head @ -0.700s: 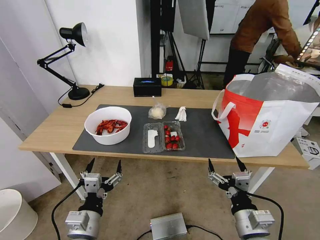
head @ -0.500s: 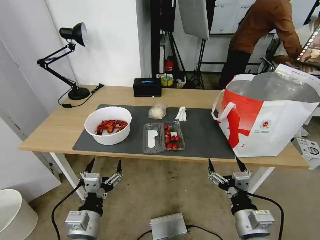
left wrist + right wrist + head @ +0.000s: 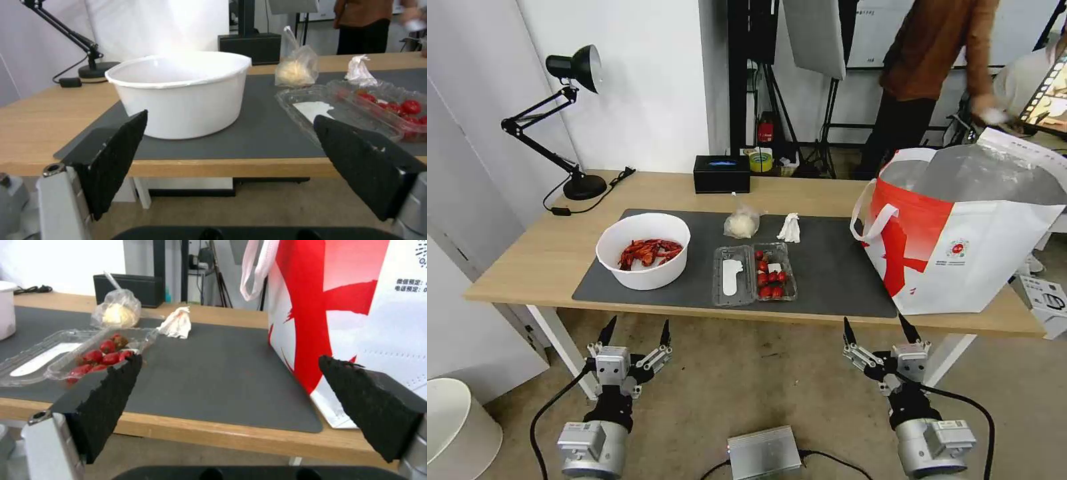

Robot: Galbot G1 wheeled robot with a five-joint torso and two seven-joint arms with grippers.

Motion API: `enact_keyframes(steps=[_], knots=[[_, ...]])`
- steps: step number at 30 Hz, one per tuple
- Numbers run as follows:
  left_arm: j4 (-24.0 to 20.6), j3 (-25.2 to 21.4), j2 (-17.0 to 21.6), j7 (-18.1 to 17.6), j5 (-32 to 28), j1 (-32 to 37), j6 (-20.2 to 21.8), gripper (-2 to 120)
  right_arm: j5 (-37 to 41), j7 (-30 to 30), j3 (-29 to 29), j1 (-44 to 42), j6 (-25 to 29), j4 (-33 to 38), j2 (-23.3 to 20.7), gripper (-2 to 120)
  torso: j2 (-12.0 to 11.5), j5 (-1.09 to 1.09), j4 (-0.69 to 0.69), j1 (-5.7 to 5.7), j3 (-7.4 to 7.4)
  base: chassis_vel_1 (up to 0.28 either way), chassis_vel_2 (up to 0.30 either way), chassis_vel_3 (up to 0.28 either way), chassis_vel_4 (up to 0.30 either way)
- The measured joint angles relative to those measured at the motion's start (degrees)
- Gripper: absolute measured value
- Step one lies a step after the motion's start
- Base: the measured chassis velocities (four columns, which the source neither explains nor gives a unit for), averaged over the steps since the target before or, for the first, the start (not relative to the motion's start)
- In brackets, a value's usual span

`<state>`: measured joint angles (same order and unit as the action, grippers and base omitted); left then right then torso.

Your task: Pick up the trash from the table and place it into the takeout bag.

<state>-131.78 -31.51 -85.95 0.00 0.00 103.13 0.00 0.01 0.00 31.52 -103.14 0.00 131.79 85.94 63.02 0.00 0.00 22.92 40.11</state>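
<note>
On the dark grey mat (image 3: 834, 267) of the light-wood table (image 3: 534, 253) lie four pieces of trash: a white bowl of red crayfish shells (image 3: 643, 250) (image 3: 182, 93), an open clear clamshell with red bits (image 3: 754, 273) (image 3: 356, 106) (image 3: 75, 355), a small knotted bag (image 3: 742, 222) (image 3: 296, 68) (image 3: 116, 310) and a crumpled white tissue (image 3: 790, 227) (image 3: 178, 325). The takeout bag (image 3: 960, 233) (image 3: 347, 310) stands open at the table's right end. My left gripper (image 3: 635, 328) and right gripper (image 3: 876, 325) both hang open below the front edge, holding nothing.
A black tissue box (image 3: 722, 173) and a black desk lamp (image 3: 564, 120) stand at the back of the table. A white bin (image 3: 457, 427) sits on the floor at left. A person stands behind the table at the far right.
The person behind the table has straightened up and moved an arm. Neither gripper nor anything on the table has moved.
</note>
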Motion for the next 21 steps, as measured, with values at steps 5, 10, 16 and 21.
enact_keyframes(steps=[5, 10, 16, 21], knots=[[0.0, 0.88, 0.7, -1.62, -0.85, -0.35, 0.2, 100, 0.36, 0.26, -0.13, 0.11, -0.25, 0.0, -0.59, 100, 0.0, 0.01, 0.0, 0.0, 0.0, 0.0, 0.0, 0.0, 0.0], [0.09, 5.17, 3.95, -8.65, -4.63, -2.12, 1.74, 100, 4.13, 4.04, -1.24, 1.29, -3.57, 0.56, -6.36, 100, 0.0, 0.01, -0.01, 0.0, 0.0, 0.0, 0.0, 0.0, 0.0], [0.23, 9.33, 7.16, -15.63, -8.4, -3.82, 3.21, 100, 8.35, 8.2, -2.55, 2.69, -7.3, 1.25, -12.75, 100, 0.0, 0.0, -0.01, 0.0, 0.0, 0.0, 0.0, 0.0, 0.0], [0.38, 14.93, 11.47, -24.95, -13.49, -6.13, 5.2, 100, 14.03, 13.88, -4.27, 4.49, -12.28, 2.22, -21.43, 100, 0.0, 0.0, 0.0, 0.0, 0.0, 0.0, 0.0, 0.0, 0.0]])
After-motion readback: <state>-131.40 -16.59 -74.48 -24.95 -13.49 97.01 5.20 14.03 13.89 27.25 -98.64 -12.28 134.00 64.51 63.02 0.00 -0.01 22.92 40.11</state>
